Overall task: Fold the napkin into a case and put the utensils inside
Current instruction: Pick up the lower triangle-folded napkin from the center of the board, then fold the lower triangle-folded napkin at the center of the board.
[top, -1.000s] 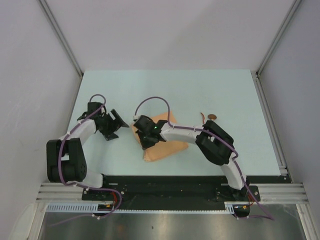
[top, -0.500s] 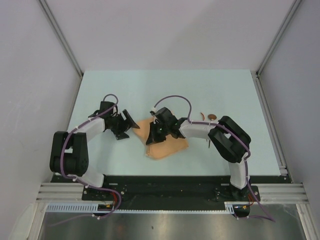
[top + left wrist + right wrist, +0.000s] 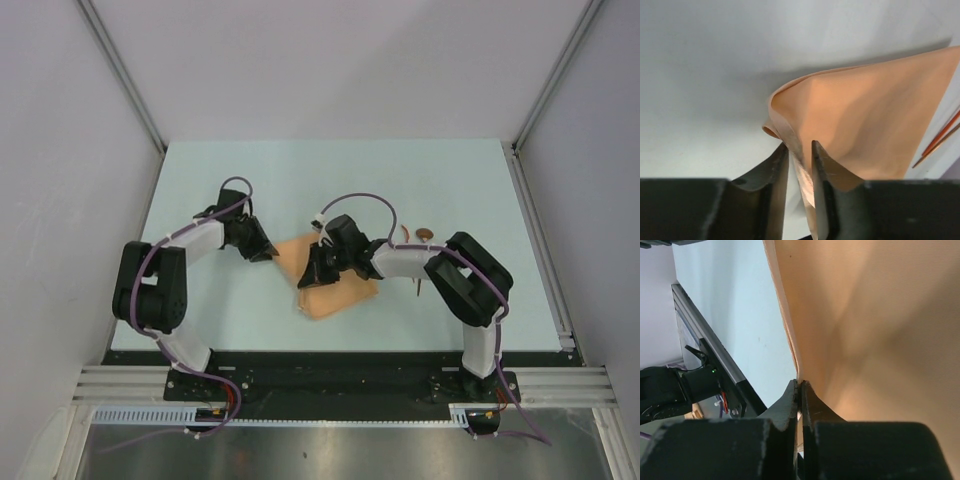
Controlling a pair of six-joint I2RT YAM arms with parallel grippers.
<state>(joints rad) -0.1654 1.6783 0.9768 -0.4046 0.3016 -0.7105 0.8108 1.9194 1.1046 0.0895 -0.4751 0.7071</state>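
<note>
Napkin (image 3: 338, 292) is peach-orange, bunched and partly doubled over, and lies on the table (image 3: 250, 180) near centre, a bit toward the near edge. It is between the two arms and not flat: the left corner is curled up off the surface (image 3: 865, 115).

Right gripper (image 3: 312, 276) is over the napkin's left-near part. In the wrist view the fingers are pressed together (image 3: 798, 387) with the cloth edge running straight in between them, so it is clamped on the napkin (cloth fills most of that view (image 3: 880, 340)).

Left gripper (image 3: 268, 250) is at the napkin's left corner. Its fingers (image 3: 775, 170) stand either side of the raised folded edge with a narrow gap (image 3: 799, 150). The cloth sits in the gap, but I cannot tell whether it is actually pinched.

Utensils (image 3: 424, 233) are reddish-brown and lie on the table just right of the napkin, beyond the right arm and partly hidden by it. They are outside the cloth.
</note>
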